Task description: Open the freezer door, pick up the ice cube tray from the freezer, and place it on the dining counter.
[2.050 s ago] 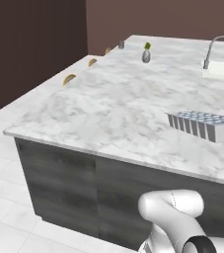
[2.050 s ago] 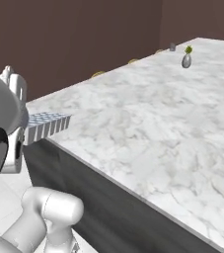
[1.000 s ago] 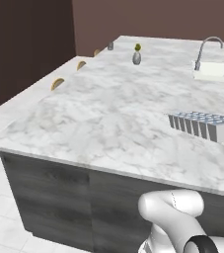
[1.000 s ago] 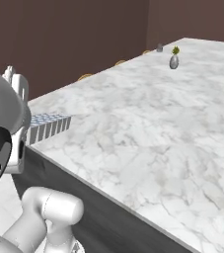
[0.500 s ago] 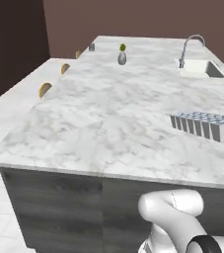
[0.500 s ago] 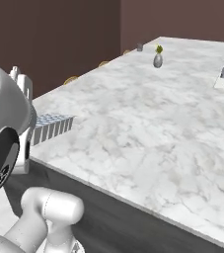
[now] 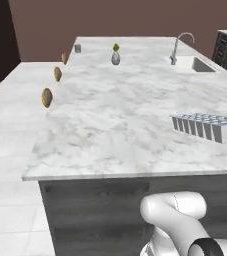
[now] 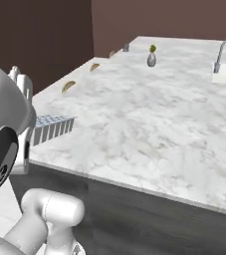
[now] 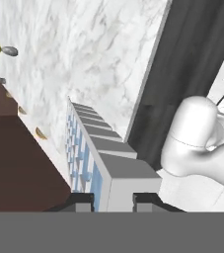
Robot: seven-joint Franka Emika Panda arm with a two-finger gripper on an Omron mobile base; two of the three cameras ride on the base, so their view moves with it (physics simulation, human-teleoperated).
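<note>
Carrying the small oblong grey ice cube tray (image 9: 101,163) with its two rows of pale blue cells, the two-finger gripper (image 9: 112,200) has its dark tips standing well apart around one short end of it, one tip on each side. In the hand view the tray runs away from the fingers toward eleven o'clock, so it is gripped by its end and the rest of it sticks out unsupported.

From the left base view the tray (image 7: 207,127) sits at three o'clock, over the white-grey marbled top of the big dining counter (image 7: 120,120); whether it is above the surface or touching it I cannot tell. From the right base view it juts out at nine o'clock (image 8: 52,128), right by the counter's near corner (image 8: 149,124).

So the fetching looks done and the placing step is in hand. The small grey vase (image 7: 115,58) with its green sprig and the curved steel tap (image 7: 177,46) over the inset sink stand well apart, up at twelve and one o'clock.

To my eye, the next move calls for bringing the tray clear inside the edge, lowering it level until its base rests on the marble, then letting go.
</note>
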